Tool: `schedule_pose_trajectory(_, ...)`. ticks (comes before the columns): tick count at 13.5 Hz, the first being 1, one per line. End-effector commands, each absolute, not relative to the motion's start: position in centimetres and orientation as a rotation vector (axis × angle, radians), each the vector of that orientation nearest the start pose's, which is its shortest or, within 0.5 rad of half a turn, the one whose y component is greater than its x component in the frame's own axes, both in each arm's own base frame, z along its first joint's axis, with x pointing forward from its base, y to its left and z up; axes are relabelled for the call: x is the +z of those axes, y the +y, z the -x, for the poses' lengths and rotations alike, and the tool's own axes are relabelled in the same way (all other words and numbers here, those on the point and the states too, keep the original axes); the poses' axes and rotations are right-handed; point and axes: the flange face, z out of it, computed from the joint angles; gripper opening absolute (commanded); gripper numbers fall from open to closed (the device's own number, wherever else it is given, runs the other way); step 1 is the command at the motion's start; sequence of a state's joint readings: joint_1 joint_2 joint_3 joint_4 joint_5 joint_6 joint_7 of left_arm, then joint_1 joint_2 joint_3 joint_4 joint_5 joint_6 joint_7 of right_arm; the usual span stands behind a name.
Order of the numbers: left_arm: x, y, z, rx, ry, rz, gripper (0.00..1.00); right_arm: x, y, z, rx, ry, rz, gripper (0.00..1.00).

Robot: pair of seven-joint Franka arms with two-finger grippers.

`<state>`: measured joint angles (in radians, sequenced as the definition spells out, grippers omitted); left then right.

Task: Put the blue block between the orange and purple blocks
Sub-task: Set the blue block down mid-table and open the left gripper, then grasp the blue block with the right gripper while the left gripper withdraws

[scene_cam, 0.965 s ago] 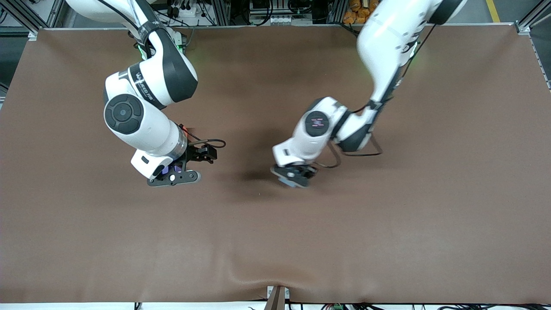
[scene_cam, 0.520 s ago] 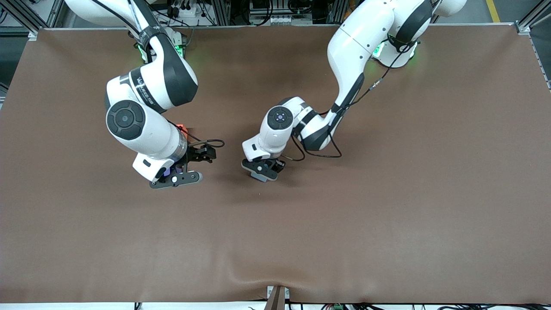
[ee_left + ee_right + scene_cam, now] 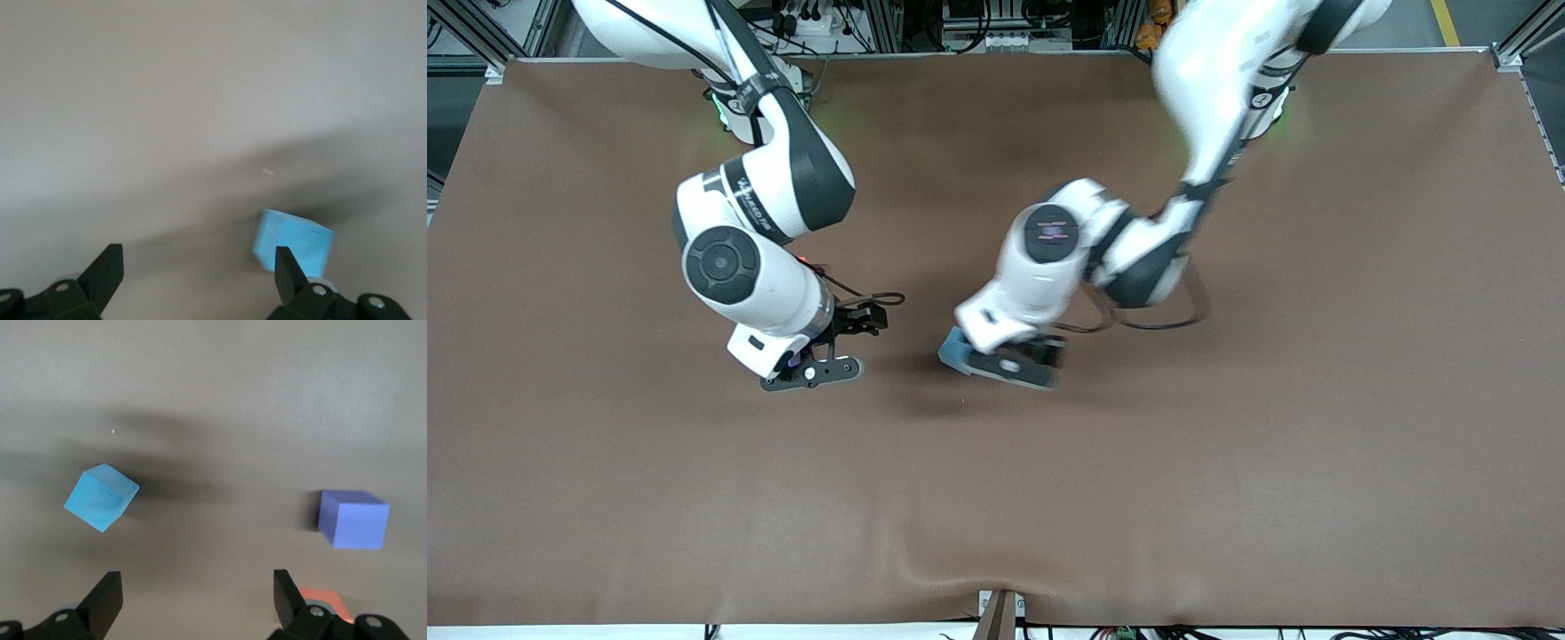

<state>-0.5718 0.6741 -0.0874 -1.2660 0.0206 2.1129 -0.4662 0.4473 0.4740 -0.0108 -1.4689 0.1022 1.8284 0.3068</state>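
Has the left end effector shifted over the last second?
Yes. The left end effector swung toward the right arm's end of the table, then partway back. It is moving open high above the blue block.

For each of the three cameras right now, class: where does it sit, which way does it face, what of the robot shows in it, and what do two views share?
Front view: high across the table, facing the bases; shows both arms, the right end effector, the left end effector and the blue block on the brown table.
Left wrist view: on the left arm, looking down past its open fingers at the blue block.
Right wrist view: on the right arm, looking down past its open fingers at the purple block and orange block.
Shared: both wrist views show the blue block.
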Motion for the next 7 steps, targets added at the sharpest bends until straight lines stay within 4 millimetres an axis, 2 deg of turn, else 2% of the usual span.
schedule_pose_trajectory(1,46.3,-33.8,-63.2,-0.171,0.154,3.204,1.0,37.9,33.0,-59.5,0.254,0.053,3.107,1.0)
schedule_pose_trajectory(2,48.5,-29.9,-63.9,-0.146,0.126,3.189,1.0,36.7,34.0,-59.4,0.255,0.199,3.11,1.0)
schedule_pose_trajectory(3,50.5,-26.3,-64.3,-0.128,0.099,3.178,1.0,35.6,35.8,-58.9,0.232,0.354,3.101,1.0)
schedule_pose_trajectory(5,53.9,-19.3,-65.0,-0.137,0.078,3.165,1.0,32.2,40.8,-56.9,0.193,0.547,3.087,1.0)
schedule_pose_trajectory(7,56.6,-14.4,-65.0,-0.164,0.032,3.157,1.0,29.3,42.6,-56.9,0.146,0.749,3.019,1.0)
